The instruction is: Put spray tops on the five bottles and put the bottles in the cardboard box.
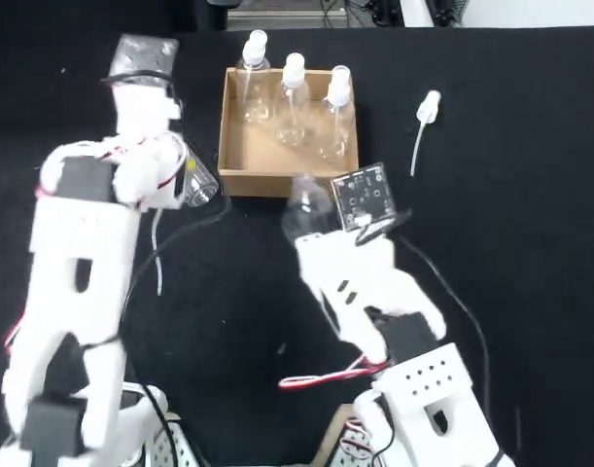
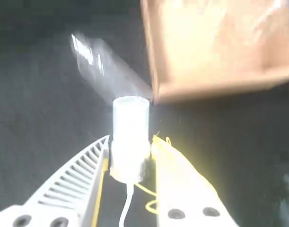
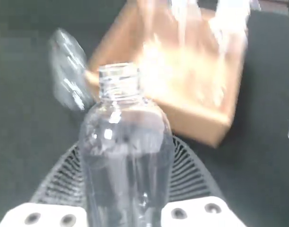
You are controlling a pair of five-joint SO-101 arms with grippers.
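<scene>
The left gripper (image 2: 130, 144) pinched a white plastic spray top (image 2: 130, 118) and the right gripper (image 3: 127, 146) clasped an open clear plastic bottle (image 3: 123, 123), both close to the brown cardboard box (image 1: 277, 180) holding three capped bottles (image 1: 294, 102).

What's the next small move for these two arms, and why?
Probably bring the left tool, shut on the white plastic spray top, over the open neck of the clear plastic bottle in the right tool: that bottle has no top yet.
</scene>
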